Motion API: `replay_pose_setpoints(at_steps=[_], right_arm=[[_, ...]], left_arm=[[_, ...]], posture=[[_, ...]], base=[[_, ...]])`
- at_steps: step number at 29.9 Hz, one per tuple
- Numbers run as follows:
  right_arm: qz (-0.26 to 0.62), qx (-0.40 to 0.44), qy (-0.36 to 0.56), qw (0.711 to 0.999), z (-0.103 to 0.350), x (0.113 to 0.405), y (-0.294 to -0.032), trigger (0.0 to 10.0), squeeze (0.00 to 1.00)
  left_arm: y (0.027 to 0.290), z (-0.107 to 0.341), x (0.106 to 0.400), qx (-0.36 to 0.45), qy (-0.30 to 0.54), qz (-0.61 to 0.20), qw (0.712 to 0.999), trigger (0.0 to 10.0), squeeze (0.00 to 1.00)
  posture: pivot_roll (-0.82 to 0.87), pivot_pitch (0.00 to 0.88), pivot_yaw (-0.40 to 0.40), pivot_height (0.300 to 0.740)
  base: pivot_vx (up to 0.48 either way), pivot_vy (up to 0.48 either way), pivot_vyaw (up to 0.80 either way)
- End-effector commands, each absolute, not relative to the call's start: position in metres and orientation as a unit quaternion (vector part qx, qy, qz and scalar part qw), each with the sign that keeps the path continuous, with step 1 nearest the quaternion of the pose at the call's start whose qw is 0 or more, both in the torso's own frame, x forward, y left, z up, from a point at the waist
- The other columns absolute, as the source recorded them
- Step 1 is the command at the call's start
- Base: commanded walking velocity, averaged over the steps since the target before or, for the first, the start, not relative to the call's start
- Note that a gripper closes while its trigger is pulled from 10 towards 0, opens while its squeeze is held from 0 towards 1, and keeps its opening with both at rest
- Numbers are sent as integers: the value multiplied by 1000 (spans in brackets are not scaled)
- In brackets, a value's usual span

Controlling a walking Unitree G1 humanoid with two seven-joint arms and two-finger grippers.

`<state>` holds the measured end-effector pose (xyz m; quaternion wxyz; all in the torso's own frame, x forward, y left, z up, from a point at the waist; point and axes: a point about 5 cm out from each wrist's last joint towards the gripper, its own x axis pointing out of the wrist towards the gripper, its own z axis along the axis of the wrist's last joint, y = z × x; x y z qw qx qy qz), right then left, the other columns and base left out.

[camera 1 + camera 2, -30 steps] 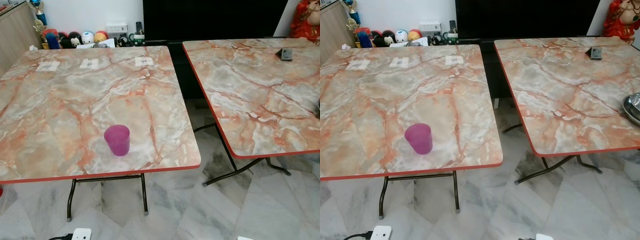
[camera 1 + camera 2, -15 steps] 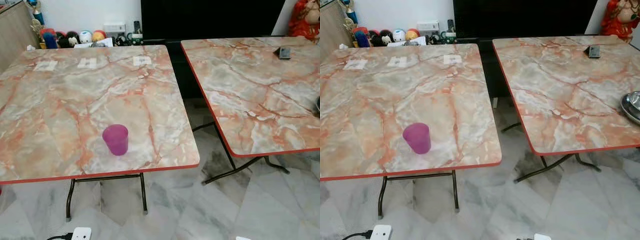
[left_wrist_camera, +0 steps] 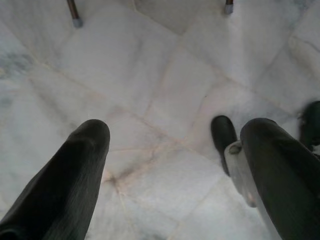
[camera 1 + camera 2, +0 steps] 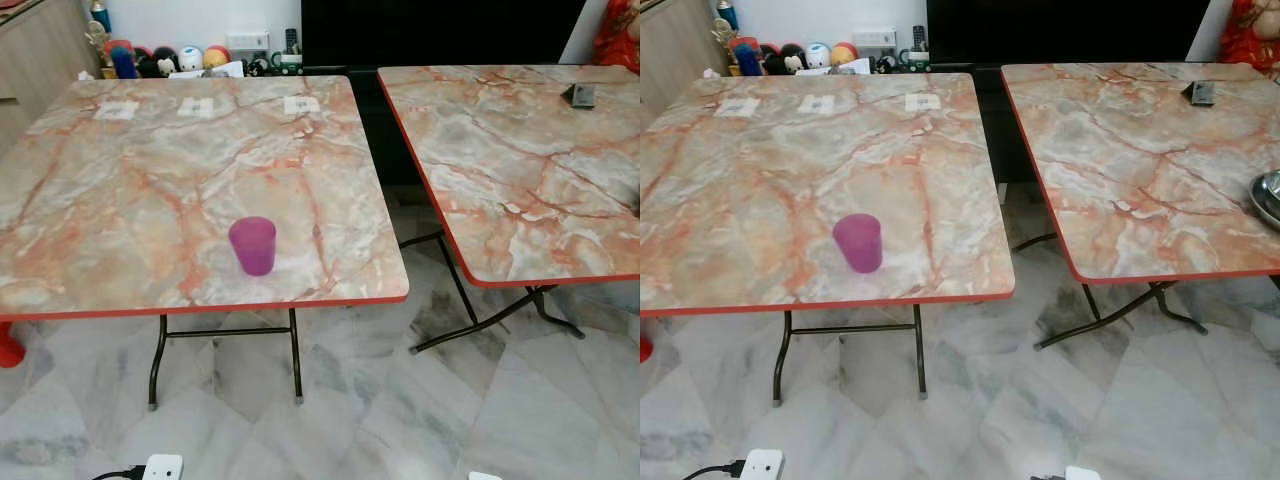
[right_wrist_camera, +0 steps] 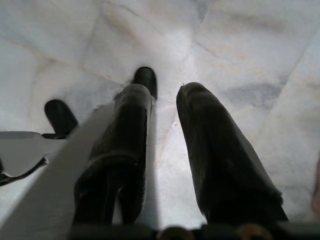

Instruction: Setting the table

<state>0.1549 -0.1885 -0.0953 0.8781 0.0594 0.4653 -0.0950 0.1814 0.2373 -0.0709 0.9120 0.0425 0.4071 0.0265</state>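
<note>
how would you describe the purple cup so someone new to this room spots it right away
Two marble-patterned folding tables with red edges stand side by side; take the left table. Near its front edge, slightly right of centre, stands the purple cup, upright with its open mouth up. It is the one coloured, raised thing on that top; the three white labels lie flat at the far edge.

Even, soft daylight fills the room, and both head views are sharp. The 2 marble worktops (image 4: 200,180) show a pale sheen with no hard glare. The purple cup (image 4: 252,245) casts only a faint shadow. At my wrists, my black fingers (image 3: 65,185) look dark and soft-edged, and the floor (image 5: 240,45) is washed out bright.
</note>
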Motion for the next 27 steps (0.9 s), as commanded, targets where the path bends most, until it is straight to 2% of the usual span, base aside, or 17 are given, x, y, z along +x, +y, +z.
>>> replay_pose_setpoints(at_steps=[1, 24, 27], right_arm=[[-98, 61, 480, 870, -99, 146, -189, 10000, 0], [-108, 63, 481, 868, -99, 145, -193, 10000, 0], [-109, 64, 480, 868, -99, 146, -192, 10000, 0]], left_arm=[[239, -73, 177, 41, 414, 31, 909, 10000, 0], [238, -72, 177, 26, 404, 40, 914, 10000, 0], [239, -72, 177, 26, 404, 40, 914, 10000, 0]], posture=[[5, 105, 32, 740], [6, 105, 32, 740], [6, 105, 32, 740]], base=[[0, 0, 0], [0, 0, 0], [0, 280, 0]])
